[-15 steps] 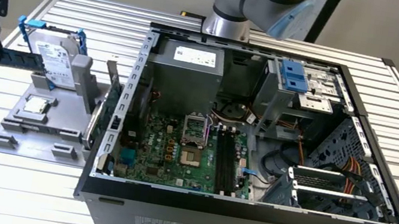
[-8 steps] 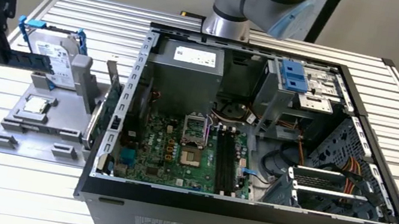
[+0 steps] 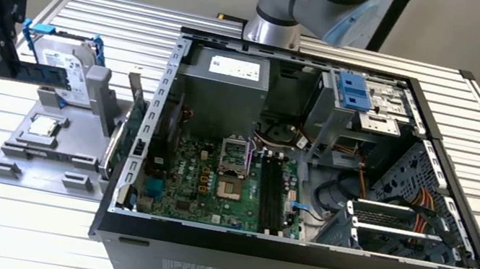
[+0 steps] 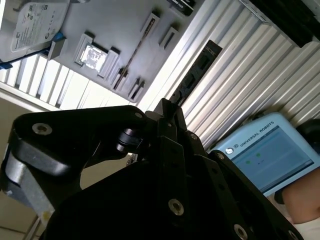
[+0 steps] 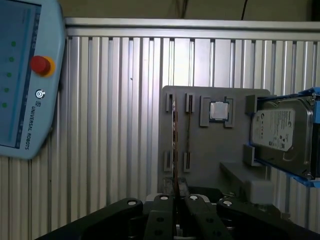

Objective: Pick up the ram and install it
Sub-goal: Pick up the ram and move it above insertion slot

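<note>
The end effector [image 5: 175, 200] was found clamped around the middle of the ram [image 5: 174, 145], held edge-on above the grey fixture [image 5: 225, 145] on the table [image 5: 125, 100]. The ram was judged light, stiff and fragile; gripping by the board edges, clear of chips and contacts, was advised.

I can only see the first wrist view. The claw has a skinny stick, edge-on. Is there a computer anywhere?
Observer: Yes. In the exterior view an open computer case stands to the exterior view's right of the grey tray.
Operator: Is the stick really flat?
Observer: Yes. The second wrist view shows the memory stick from its broad side: a dark board with black chips, poking out of the claw.
Operator: Is it out of the tray?
Observer: In the exterior view it looks held clear above the tray's slots.
</note>
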{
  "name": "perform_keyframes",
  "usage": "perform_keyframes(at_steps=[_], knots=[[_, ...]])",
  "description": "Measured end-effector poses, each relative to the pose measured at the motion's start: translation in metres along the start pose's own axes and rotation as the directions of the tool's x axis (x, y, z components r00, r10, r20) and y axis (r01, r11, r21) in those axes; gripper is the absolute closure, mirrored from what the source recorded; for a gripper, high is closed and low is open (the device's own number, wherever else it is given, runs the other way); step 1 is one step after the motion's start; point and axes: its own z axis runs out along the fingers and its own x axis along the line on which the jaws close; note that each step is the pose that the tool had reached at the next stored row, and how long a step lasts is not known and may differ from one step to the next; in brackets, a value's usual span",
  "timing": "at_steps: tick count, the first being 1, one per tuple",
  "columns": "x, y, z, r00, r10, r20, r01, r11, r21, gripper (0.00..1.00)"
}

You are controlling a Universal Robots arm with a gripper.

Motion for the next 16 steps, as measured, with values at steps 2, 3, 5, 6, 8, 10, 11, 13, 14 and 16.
perform_keyframes(at_steps=[2, 3, 5, 6, 8, 10, 11, 13, 14, 16], knots=[[0.0000, -0.0013, 0.0000, 1.0000, 0.000, 0.0000, 0.000, 1.0000, 0.0000, 1.00], [0.0000, -0.0020, -0.0001, 1.0000, 0.000, -0.0001, 0.000, 1.0000, -0.0001, 1.00], [0.0000, -0.0042, -0.0002, 1.0000, 0.000, 0.0000, 0.000, 1.0000, 0.0000, 1.00], [0.0001, -0.0054, -0.0002, 1.0000, 0.000, 0.0000, 0.000, 1.0000, 0.0000, 1.00], [0.0001, -0.0066, -0.0002, 1.0000, 0.000, -0.0001, 0.000, 1.0000, -0.0001, 1.00], [0.0001, -0.0079, -0.0002, 1.0000, 0.000, 0.0000, 0.000, 1.0000, 0.0000, 1.00], [0.0001, -0.0085, -0.0002, 1.0000, 0.000, 0.0000, 0.000, 1.0000, 0.0000, 1.00], [0.0001, -0.0098, -0.0004, 1.0000, 0.000, -0.0001, 0.000, 1.0000, -0.0001, 1.00], [0.0001, -0.0105, -0.0003, 1.0000, 0.000, 0.0000, 0.000, 1.0000, 0.0000, 1.00], [0.0001, -0.0118, -0.0004, 1.0000, 0.000, 0.0000, 0.000, 1.0000, 0.0000, 1.00]])
